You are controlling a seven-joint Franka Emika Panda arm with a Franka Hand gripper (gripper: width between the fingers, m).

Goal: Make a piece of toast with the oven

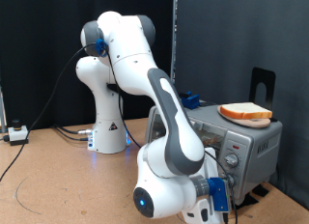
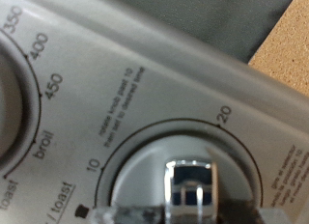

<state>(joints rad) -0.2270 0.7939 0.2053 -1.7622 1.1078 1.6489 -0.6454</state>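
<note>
Black curtains back a brown tabletop [image 1: 48, 166] where the white arm bends low at the exterior view's right. Its gripper [image 1: 220, 197] is pressed up to the front of the silver oven [image 1: 241, 147], and the wrist view looks straight onto the timer knob [image 2: 198, 185]; whether the fingers clamp it I cannot tell. Turning it well likely means staying square on its chrome grip and twisting past the 10 mark. One piece of toast [image 1: 245, 112] lies on the oven's top.
</note>
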